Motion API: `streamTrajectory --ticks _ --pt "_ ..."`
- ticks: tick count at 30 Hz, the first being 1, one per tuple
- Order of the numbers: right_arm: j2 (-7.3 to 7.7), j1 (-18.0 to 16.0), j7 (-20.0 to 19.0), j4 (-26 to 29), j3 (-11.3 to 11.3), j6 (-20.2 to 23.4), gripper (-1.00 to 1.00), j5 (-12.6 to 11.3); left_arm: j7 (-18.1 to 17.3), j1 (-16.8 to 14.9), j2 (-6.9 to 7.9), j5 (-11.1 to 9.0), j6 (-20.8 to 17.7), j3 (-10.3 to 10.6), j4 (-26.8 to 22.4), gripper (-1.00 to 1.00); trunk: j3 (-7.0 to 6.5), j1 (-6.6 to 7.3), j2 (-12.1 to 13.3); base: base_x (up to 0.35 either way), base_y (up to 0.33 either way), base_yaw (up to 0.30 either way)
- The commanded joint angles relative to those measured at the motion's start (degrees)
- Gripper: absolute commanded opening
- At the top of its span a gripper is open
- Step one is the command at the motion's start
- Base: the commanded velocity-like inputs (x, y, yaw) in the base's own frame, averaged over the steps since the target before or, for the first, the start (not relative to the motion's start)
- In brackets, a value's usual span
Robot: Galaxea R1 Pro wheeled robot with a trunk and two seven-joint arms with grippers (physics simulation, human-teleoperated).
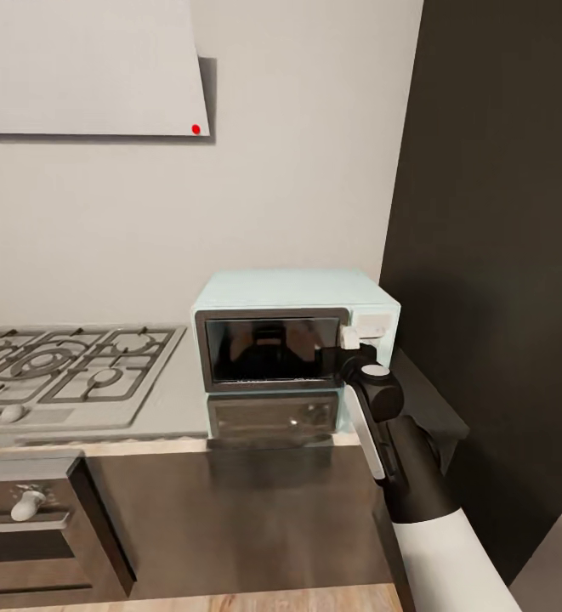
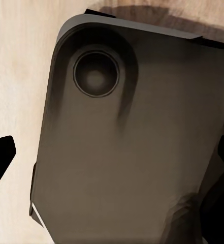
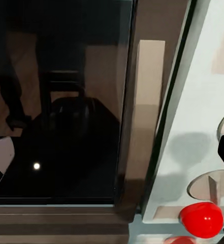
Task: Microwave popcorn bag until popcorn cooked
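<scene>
Microwave: we see the small pale mint-blue microwave with its dark glass door shut, standing on the glossy grey table against the pale grey wall, just beside the tall dark brown cabinet.
Control panel: the white panel sits at the microwave's right end; in the right wrist view a round red button shows on it, next to 2 round knobs.
Right claw: the right claw is at the door's right edge, by the pale door handle; we cannot tell whether it is released or clenched.
Left claw: in the left wrist view we see dark fingertips at the frame edges over a dark grey robot body part and pale wood floor; they look spread apart, released, with nothing between them.
Hob: the steel gas hob with grates lies left of the microwave, under the flat grey hood with 1 red dot.
Oven: a dark oven front with a white knob sits below the hob.
</scene>
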State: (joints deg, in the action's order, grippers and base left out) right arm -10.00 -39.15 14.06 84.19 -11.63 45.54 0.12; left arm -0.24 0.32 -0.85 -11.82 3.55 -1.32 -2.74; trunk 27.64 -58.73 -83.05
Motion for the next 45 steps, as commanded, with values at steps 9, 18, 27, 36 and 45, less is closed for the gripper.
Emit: streamTrajectory --ticks 9,18,27,36,45 --pt "0.0 0.0 0.2 -2.3 -0.1 -0.5 1.0 0.1 0.0 0.0 -0.02 -0.4 0.1 -0.1 -0.1 1.0 0.05 0.0 0.0 0.076 -0.055 0.0" --pt "0.0 0.0 0.2 -2.4 -0.1 -0.5 1.0 0.1 0.0 0.0 -0.03 -0.4 0.1 -0.1 -0.1 1.0 0.05 0.0 0.0 0.003 -0.002 0.0" --pt "0.0 0.0 0.3 -2.4 -0.1 -0.5 1.0 0.1 0.0 0.0 0.03 -0.4 0.1 -0.2 -0.1 1.0 0.05 0.0 0.0 0.049 0.0 0.0" --pt "0.0 0.0 0.5 -2.4 -0.3 -0.6 1.0 0.1 0.0 0.0 0.04 -0.4 0.1 -0.2 -0.1 1.0 0.05 0.0 0.0 0.0 0.0 0.0" --pt "0.0 0.0 0.7 -2.7 -0.3 -0.6 -1.0 0.1 0.0 0.0 0.0 -0.4 0.1 -0.2 -0.1 1.0 0.05 0.0 0.0 0.0 0.0 0.0"
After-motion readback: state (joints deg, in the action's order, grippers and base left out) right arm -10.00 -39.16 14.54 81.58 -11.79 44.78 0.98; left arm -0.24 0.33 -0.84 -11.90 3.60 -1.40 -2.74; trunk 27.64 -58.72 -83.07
